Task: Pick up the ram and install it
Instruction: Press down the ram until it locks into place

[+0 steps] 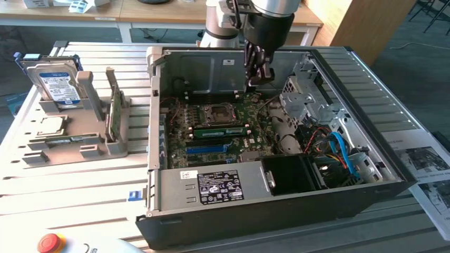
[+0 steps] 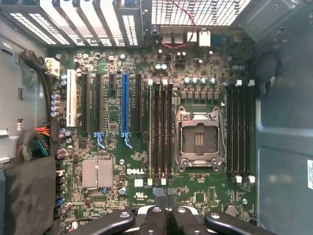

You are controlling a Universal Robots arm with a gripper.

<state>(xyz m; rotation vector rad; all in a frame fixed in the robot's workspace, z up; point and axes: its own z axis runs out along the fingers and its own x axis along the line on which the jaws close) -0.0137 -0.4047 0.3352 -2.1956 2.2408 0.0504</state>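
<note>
claw (image 1: 260,79) clenched, empty, hovering over motherboard (image 1: 254,113). ram (image 1: 219,132) looks seated in the slot beside CPU socket (image 1: 215,113). Doing it well means even pressure and both end latches clicked.

Pale slatted table (image 1: 70,184), wooden desks (image 1: 162,11) behind (dark carpeted floor (image 1: 402,32) beyond).

We see the arm (image 1: 274,6) as a thick round tube of silver-grey metal, with a pale grey joint (image 1: 219,21) beside it. Below it sits a black, rounded wrist body (image 1: 271,31). The jaws are dark and narrow. In the wrist view their black link bars (image 2: 107,224) have rounded ends and carry shiny silver pins (image 2: 153,209).
</note>
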